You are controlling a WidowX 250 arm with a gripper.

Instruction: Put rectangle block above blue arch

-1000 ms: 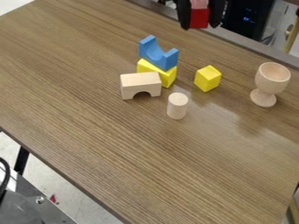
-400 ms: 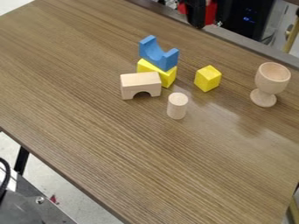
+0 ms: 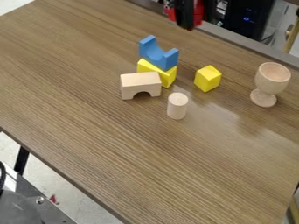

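At one o'clock from the blue U-shaped block (image 3: 158, 57), we see the black two-finger gripper (image 3: 198, 22). It is closed around a red rectangular block (image 3: 199, 14).

No text, labels, brands, numbers or signs are showing legibly; tiny blue marks (image 3: 248, 19) are glowing on black box (image 3: 241, 27), far right, too small to read.

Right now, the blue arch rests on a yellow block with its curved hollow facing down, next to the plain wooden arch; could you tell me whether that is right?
Not quite: the camera view shows the blue arch with its hollow facing up. It does rest on a yellow block, next to the plain wooden arch.
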